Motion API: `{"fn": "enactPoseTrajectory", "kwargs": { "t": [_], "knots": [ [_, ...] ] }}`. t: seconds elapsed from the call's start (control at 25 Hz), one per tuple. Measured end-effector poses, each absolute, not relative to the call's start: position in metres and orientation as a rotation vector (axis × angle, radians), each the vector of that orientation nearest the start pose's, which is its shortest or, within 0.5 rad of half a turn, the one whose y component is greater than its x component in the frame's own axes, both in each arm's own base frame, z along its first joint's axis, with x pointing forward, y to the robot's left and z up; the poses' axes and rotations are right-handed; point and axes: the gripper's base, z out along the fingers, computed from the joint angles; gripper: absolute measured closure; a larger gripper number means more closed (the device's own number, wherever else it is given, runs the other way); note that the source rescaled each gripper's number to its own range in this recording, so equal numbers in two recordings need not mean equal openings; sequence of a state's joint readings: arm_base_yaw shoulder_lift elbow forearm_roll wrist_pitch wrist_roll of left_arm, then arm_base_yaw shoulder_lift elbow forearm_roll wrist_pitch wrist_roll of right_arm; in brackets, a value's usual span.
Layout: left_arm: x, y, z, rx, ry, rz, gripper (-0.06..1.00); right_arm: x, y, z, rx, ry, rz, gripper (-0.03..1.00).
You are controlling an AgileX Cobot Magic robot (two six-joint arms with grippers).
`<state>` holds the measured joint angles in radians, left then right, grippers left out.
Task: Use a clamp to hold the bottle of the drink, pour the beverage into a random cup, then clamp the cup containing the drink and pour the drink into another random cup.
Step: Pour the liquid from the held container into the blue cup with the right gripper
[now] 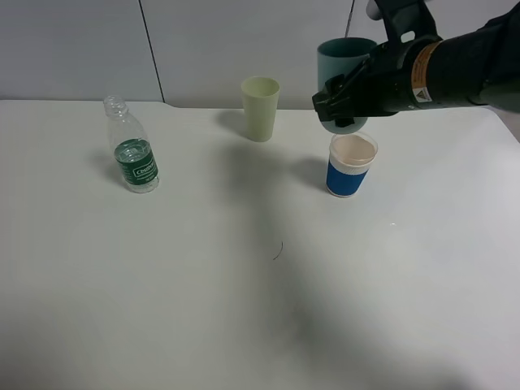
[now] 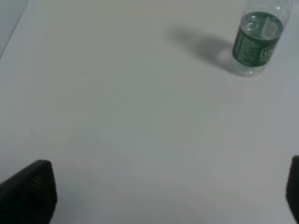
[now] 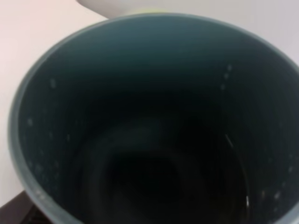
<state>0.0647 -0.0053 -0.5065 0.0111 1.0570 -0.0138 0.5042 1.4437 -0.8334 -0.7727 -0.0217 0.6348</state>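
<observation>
My right gripper (image 1: 340, 104) is shut on a teal cup (image 1: 345, 58) and holds it nearly upright in the air, just above a blue-and-white cup (image 1: 351, 166) standing on the table. The right wrist view looks down into the teal cup (image 3: 154, 126): its inside is dark, with droplets on the wall. A pale green cup (image 1: 260, 107) stands at the back centre. A clear, uncapped bottle with a green label (image 1: 135, 156) stands at the left and holds some water; it also shows in the left wrist view (image 2: 258, 42). My left gripper (image 2: 163, 193) is open and empty, away from the bottle.
The white table (image 1: 203, 284) has a wall behind it. A small dark thread (image 1: 278, 250) lies near the middle. My left arm is out of the exterior high view.
</observation>
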Motion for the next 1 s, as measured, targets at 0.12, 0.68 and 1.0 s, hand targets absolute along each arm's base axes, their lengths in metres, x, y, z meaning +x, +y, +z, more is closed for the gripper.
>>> {"fn": "enactPoseTrajectory", "kwargs": {
  "t": [0.12,0.68,1.0],
  "knots": [
    [-0.006,0.0,0.279,-0.08,2.027,0.045,-0.06,0.274,0.142,0.254,-0.638,2.025,0.174,0.96],
    [-0.006,0.0,0.279,-0.08,2.027,0.045,-0.06,0.286,0.107,0.252,-0.513,2.091,-0.095,0.96],
    [-0.006,0.0,0.279,-0.08,2.027,0.045,-0.06,0.283,0.098,0.244,-0.471,2.081,-0.171,0.96]
  ]
}}
